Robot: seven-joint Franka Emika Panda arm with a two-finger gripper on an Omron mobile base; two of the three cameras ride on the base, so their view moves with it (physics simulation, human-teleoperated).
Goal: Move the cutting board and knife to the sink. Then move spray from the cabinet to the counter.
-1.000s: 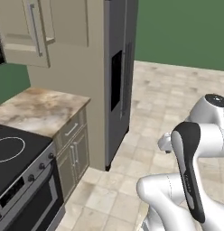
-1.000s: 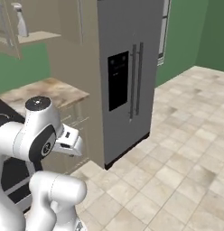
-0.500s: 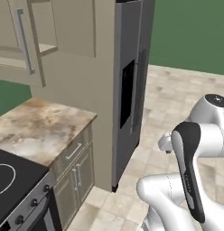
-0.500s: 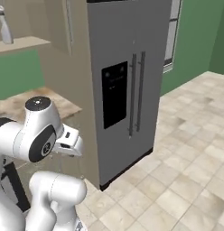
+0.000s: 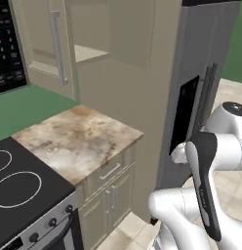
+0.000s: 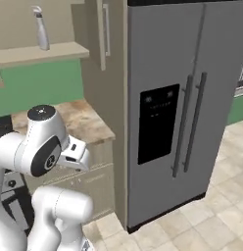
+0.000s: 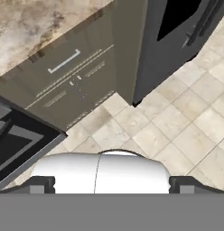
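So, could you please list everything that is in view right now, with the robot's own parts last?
spray: one, pale grey-white, upright on the shelf of the cabinet
cabinet: one, beige, on the wall, door swung open, silver bar handle
counter: one, beige-brown marbled, between stovetop and fridge
lower cabinet: one, beige, drawer above doors, under the counter
stovetop: one, black glass, beside the counter
microwave: one, black, above the stovetop
fridge: one, grey, two doors, black dispenser panel
floor: beige tiles
arm: one, white with dark joints, folded in front of the base; jaws open
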